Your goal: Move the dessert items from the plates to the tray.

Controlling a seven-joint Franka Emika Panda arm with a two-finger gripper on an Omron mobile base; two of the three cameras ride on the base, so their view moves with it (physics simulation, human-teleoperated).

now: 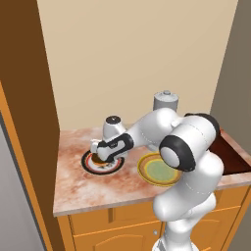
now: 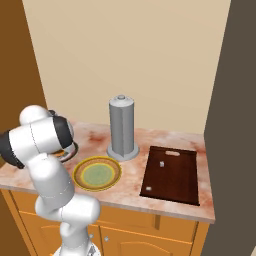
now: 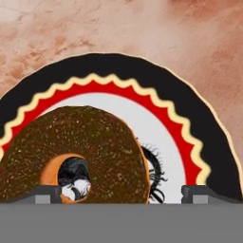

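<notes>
Donut (image 3: 90, 152) on black-rimmed plate (image 3: 199, 118), end effector (image 3: 122, 194) spread apart over it, not gripped yet; two small pale lumps (image 2: 161, 163) already on tray (image 2: 172, 185), yellow plate (image 2: 80, 177) bare.

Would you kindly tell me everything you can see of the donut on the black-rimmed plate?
The donut is a round ring with a dark chocolate-brown, finely speckled glaze and an orange-tan dough edge inside its hole. It lies flat on the white centre of the black-rimmed plate, toward one side, hiding part of the black pattern. The gripper hangs just above it, jaws wide open to either side, not yet touching it as far as shows.
</notes>
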